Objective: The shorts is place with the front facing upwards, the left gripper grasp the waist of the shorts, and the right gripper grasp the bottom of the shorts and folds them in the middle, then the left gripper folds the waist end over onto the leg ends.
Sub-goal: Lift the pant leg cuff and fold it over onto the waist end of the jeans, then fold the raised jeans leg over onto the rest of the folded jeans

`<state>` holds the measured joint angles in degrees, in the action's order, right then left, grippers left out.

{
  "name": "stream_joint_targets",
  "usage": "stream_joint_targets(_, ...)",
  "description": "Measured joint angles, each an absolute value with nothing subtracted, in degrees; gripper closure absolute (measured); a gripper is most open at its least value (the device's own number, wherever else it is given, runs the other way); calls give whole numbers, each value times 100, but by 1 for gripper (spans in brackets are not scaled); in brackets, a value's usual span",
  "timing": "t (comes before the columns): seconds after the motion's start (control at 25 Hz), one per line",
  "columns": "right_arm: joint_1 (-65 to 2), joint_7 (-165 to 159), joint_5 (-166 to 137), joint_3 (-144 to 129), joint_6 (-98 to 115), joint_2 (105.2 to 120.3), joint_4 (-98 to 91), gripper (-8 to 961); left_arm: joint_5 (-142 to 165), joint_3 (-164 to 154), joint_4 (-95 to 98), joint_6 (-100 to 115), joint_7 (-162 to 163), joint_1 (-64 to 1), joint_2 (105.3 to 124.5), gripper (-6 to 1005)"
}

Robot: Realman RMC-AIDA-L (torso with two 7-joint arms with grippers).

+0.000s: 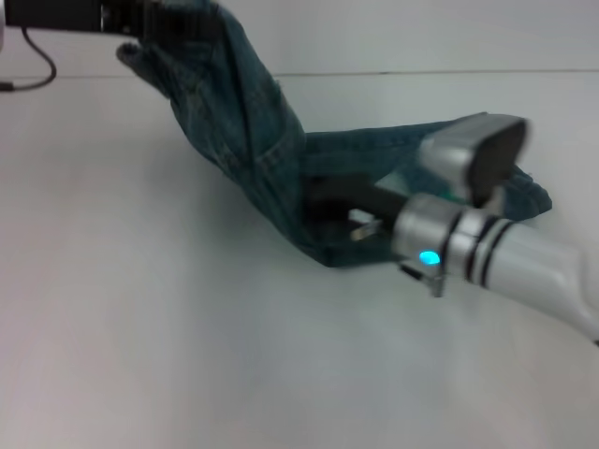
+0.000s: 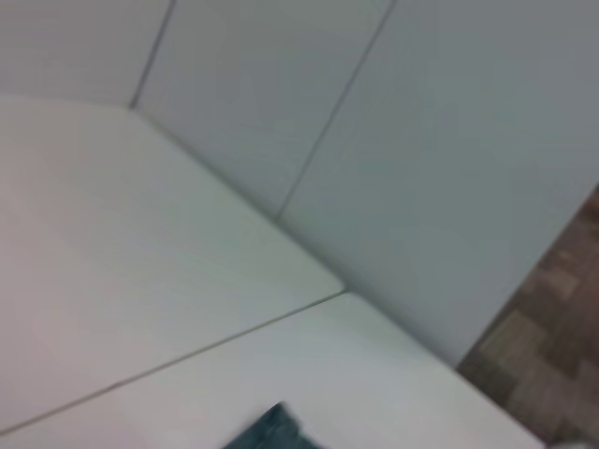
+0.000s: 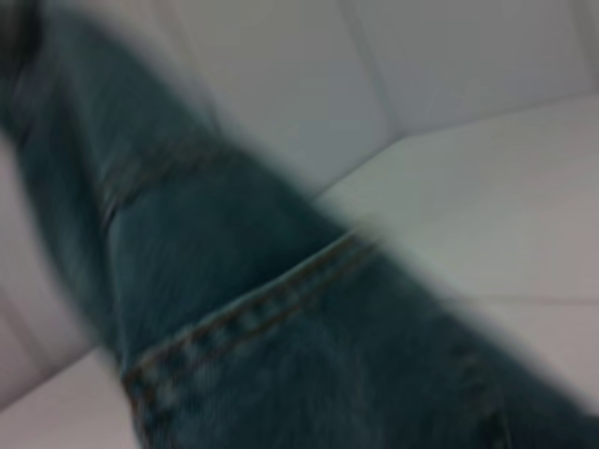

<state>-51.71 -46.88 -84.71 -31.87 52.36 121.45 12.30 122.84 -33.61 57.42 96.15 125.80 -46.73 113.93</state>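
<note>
The blue denim shorts [image 1: 253, 140] hang in a slanted band from the far left down to the middle of the white table [image 1: 187, 337]. My left gripper [image 1: 140, 23] is raised at the far left edge of the head view, shut on the waist end, which is lifted off the table. My right gripper [image 1: 328, 201] sits low at centre right, its dark fingers buried in the leg end and shut on it. The right wrist view is filled with denim and a stitched seam [image 3: 271, 309]. A small corner of denim [image 2: 273, 430] shows in the left wrist view.
A black cable [image 1: 33, 65] hangs from my left arm. A seam line [image 1: 421, 72] crosses the far part of the tabletop. Pale wall panels [image 2: 421, 140] stand behind the table, and brown floor [image 2: 552, 327] shows past its corner.
</note>
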Motion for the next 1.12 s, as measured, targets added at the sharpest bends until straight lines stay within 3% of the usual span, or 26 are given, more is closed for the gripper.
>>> stream_joint_targets(0.2,-5648,-4623,-9671,-2594,4854,12153,1748,933,11884,-3371,5759,9830,12592,-4741,11366,913)
stream_joint_targets(0.52,-5734,-5112,-12460,-773,4387,12152,2088,939,11866,-3383,5724,9836,12587,-4709,11364,897)
stream_joint_targets(0.8,-5155,-5775,-13528,-508,4606,12031,1517,942,11873,-3386,5559,9774,12497,-4505,11443,883)
stream_joint_targets(1.12,-3839,-6134,-13166,-1,7169,11946,-595,942,11854,-3387,5328,9772,12144,-4408,11736,868)
